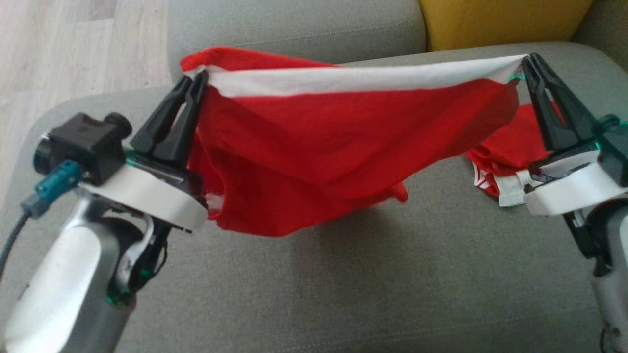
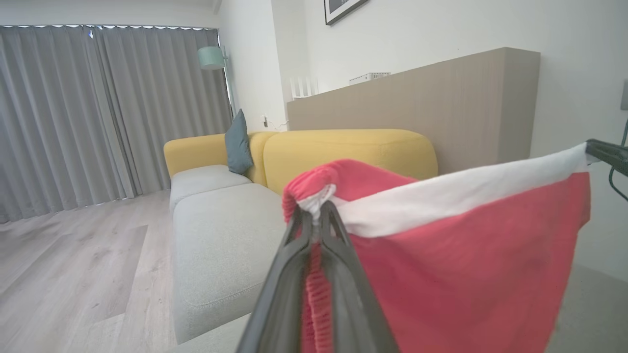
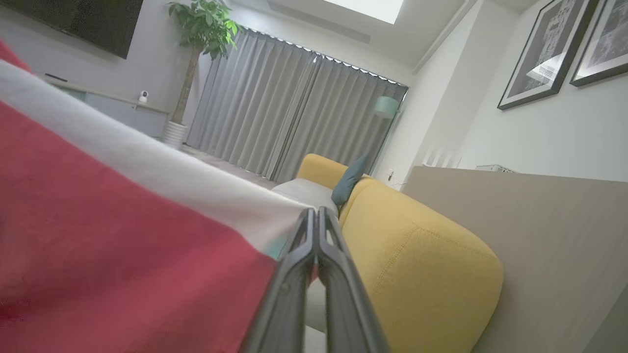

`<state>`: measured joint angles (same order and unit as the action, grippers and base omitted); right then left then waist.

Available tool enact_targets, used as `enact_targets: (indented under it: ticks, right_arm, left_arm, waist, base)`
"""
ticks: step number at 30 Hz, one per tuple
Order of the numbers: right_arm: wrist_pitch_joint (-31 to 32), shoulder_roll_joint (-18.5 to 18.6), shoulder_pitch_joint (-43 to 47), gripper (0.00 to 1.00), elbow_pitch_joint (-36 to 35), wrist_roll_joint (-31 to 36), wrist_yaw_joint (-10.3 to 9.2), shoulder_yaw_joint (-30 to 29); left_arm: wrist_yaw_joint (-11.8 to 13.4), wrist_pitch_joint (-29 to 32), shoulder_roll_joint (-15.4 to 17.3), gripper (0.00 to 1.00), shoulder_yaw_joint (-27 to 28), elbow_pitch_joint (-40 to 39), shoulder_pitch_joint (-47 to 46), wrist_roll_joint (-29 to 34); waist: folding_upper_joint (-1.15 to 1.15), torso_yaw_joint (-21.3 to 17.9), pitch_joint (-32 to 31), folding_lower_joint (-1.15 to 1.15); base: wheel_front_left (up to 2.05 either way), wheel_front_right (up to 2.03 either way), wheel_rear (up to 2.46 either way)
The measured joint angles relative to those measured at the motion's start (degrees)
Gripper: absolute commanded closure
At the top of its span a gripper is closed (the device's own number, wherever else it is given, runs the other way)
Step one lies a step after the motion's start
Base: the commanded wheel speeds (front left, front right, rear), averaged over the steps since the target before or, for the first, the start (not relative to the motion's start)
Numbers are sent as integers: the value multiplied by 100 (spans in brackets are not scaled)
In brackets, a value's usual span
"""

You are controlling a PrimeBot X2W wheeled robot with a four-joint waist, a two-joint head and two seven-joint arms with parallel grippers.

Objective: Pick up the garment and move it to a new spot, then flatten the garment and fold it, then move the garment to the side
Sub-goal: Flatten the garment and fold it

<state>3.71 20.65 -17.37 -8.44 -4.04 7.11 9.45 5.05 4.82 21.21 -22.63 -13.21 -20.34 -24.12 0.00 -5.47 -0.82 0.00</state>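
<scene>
The left hand [image 1: 196,78] is pinched tight on the garment [image 1: 319,132] at one end of its white band. The right hand [image 1: 529,61] is clamped on the other end. The red cloth hangs stretched between them, sagging above the grey sofa [image 1: 343,274] seat. Another bunched garment lies low beside the right hand, on the seat. Beyond stands a yellow backrest [image 1: 500,19].
</scene>
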Motion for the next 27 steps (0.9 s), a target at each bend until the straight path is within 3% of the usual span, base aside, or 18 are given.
enact_targets:
  ticks: [6,12,16,20,23,27]
  right_arm:
    - [342,167,-392,100,114,-102,0,143]
    - [377,460,-2360,100,1107,-459,0,816]
    - [111,559,-4163,100,2316,-527,0,1299]
    - [-482,389,-5752,100,3494,-352,0,1394]
    - [-1002,103,-6447,100,4164,-140,1,1199]
    - [-1519,-285,-6613,100,4952,62,1,1026]
  left_arm:
    - [-176,385,87,100,-13,196,-604,-32]
    - [-597,427,-5,100,-56,1422,-2302,-32]
    - [-806,83,-188,100,-25,2626,-3771,138]
    - [-801,-587,-480,100,165,3693,-5132,291]
    - [-750,-1202,-698,100,320,4311,-5889,338]
    - [-761,-1742,-875,100,332,5092,-6180,390]
  waist:
    - [0,7,273,0]
    - [0,6,981,0]
    - [0,-1,1564,1]
    - [0,-18,2121,2]
    - [0,-22,2470,2]
    - [0,-7,2802,2]
  base:
    - [0,0,0]
    - [0,0,0]
    - [0,0,0]
    - [0,0,0]
    - [0,0,0]
    - [0,0,0]
